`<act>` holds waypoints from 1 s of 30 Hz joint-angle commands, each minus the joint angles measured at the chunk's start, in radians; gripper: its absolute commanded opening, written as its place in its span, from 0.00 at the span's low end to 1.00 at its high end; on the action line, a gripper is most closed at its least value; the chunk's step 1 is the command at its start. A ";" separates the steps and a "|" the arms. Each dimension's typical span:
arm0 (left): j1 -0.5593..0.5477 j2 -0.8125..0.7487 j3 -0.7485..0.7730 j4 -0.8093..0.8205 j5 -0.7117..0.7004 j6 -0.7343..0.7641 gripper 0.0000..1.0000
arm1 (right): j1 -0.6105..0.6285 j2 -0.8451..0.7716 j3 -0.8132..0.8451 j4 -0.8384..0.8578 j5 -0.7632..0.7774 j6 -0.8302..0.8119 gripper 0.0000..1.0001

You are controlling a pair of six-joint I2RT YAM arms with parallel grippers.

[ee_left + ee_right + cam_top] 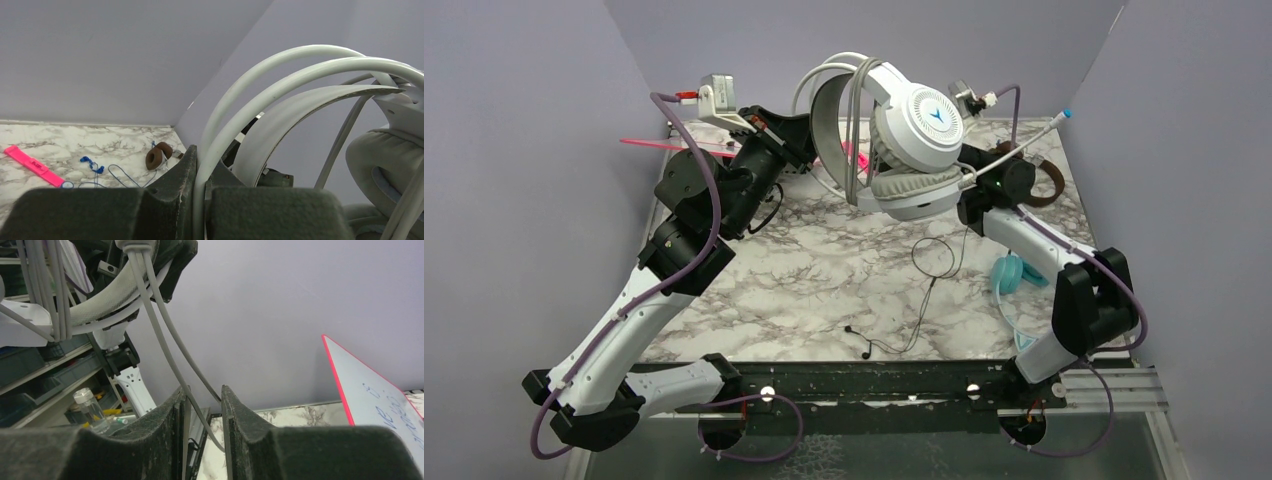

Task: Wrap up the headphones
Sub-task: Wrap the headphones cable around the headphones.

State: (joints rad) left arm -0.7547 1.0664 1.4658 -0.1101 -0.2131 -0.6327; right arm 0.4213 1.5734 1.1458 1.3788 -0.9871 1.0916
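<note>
1. The white set [919, 130] is in the air over the far half of the table [824, 270], cups toward the right arm and band toward the left.
2. The left gripper [200, 200] is clamped tight on one tube of the white set's band. Judged purpose: it acts as a fixed anchor, holding the set clear of the table so the cord can pass round it.
3. The cord [165, 340] is grey. Several strands already lie across the band, and two strands drop from the white set into the right gripper's gap.
4. The right gripper [204, 430] sits just below the white set, largely hidden behind the cup in the top view. Its jaws stand narrowly apart, the gap wider than the cord, so nothing is pinched yet. It appears placed to take the loose run for another turn.
5. The teal set [1009, 275] lies on the table below and right of the white set, beside the right arm. The brown set [1049, 180] lies right of the white set. Both appear unwrapped.
6. A thin black lead [929, 255] lies loose on the table under the white set. I cannot tell which set it belongs to.
7. Risk: existing turns may slacken if the cord slips through the gap.
</note>
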 commanded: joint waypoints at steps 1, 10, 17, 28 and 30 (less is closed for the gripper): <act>-0.003 -0.010 0.042 0.132 0.015 -0.053 0.00 | 0.022 0.033 0.035 0.104 0.004 0.041 0.34; -0.003 -0.013 0.039 0.133 0.018 -0.051 0.00 | 0.041 0.046 0.062 0.091 0.013 0.039 0.39; -0.003 -0.015 0.037 0.136 0.027 -0.057 0.00 | 0.048 0.048 0.068 0.076 0.033 0.027 0.46; -0.003 -0.035 0.030 0.133 -0.035 -0.019 0.00 | 0.047 -0.111 -0.029 -0.325 0.097 -0.226 0.51; -0.003 -0.037 0.030 0.132 -0.045 -0.012 0.00 | 0.047 -0.150 -0.058 -0.381 0.125 -0.264 0.52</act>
State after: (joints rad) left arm -0.7551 1.0653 1.4658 -0.0834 -0.2108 -0.6319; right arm 0.4622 1.5242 1.1259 1.1915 -0.9375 0.9760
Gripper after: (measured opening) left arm 0.058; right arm 0.510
